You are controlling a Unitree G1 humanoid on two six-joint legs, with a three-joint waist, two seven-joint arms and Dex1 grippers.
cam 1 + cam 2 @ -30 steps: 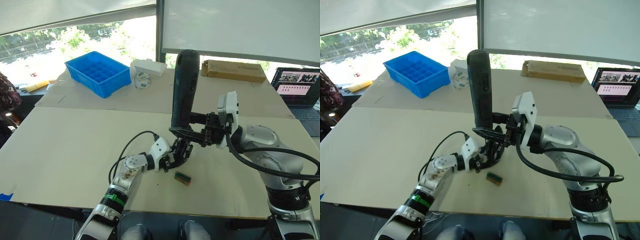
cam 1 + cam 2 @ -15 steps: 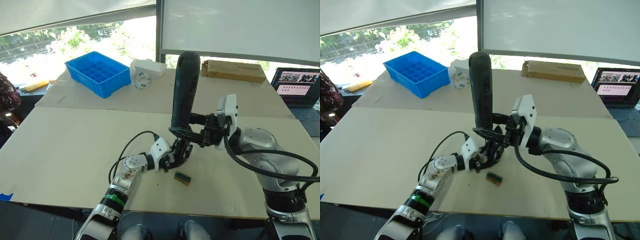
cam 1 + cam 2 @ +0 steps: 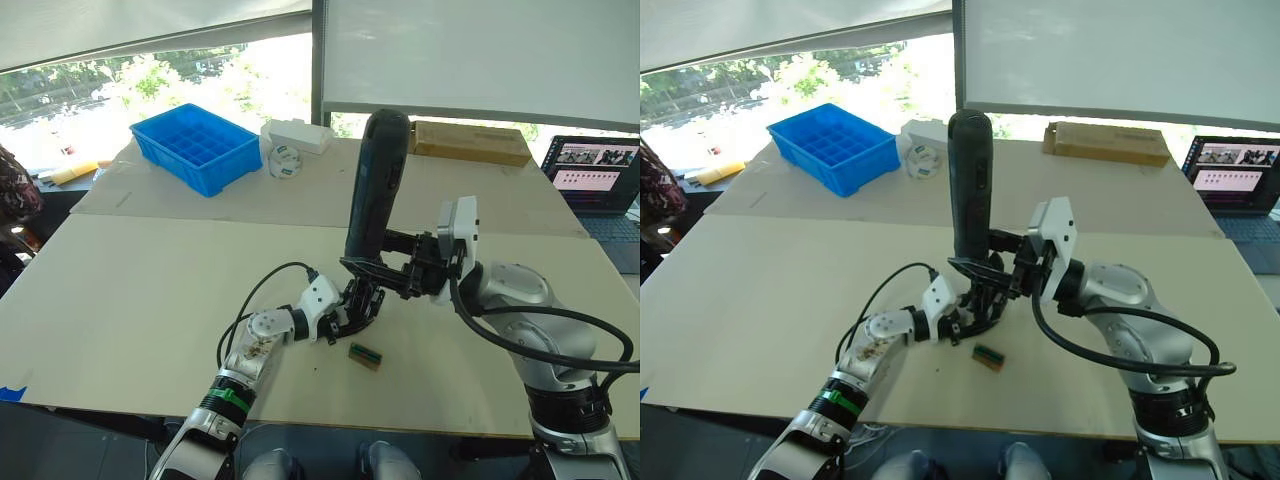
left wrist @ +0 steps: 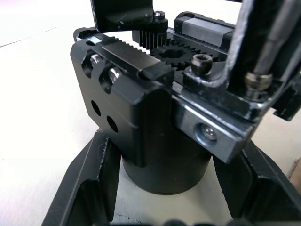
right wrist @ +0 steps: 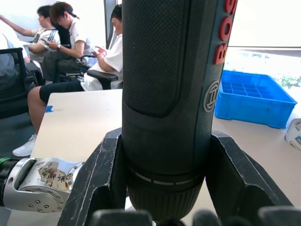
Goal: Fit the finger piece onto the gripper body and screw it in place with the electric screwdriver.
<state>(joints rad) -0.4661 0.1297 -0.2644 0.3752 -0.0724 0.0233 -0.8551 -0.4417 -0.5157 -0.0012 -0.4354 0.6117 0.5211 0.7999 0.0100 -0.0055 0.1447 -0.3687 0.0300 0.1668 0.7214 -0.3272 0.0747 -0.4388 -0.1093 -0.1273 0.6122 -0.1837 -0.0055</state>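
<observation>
My right gripper point(image 3: 372, 268) is shut on the lower end of the electric screwdriver point(image 3: 375, 185), a thick black cylinder held nearly upright with its top leaning a little right. Directly beneath it sits the gripper body point(image 3: 360, 298), and my left gripper point(image 3: 357, 305) is shut on its round base. In the left wrist view my fingers point(image 4: 89, 188) flank the body point(image 4: 141, 122). Its toothed racks and gear face up, and thin metal rods point(image 4: 277, 28) come down at its right side. I cannot tell the finger piece apart from the black parts bunched there.
A small green-and-tan block point(image 3: 365, 355) lies on the table point(image 3: 130, 290) just in front of the grippers. At the back stand a blue bin point(image 3: 195, 145), a white box point(image 3: 297, 135), a tape roll point(image 3: 284, 160), a cardboard box point(image 3: 468, 140) and a laptop point(image 3: 598, 175). Several people point(image 5: 61, 42) sit beyond the table.
The screwdriver's top has tipped slightly to the right and my right arm has sunk a little. The left gripper and the body have stayed put.
</observation>
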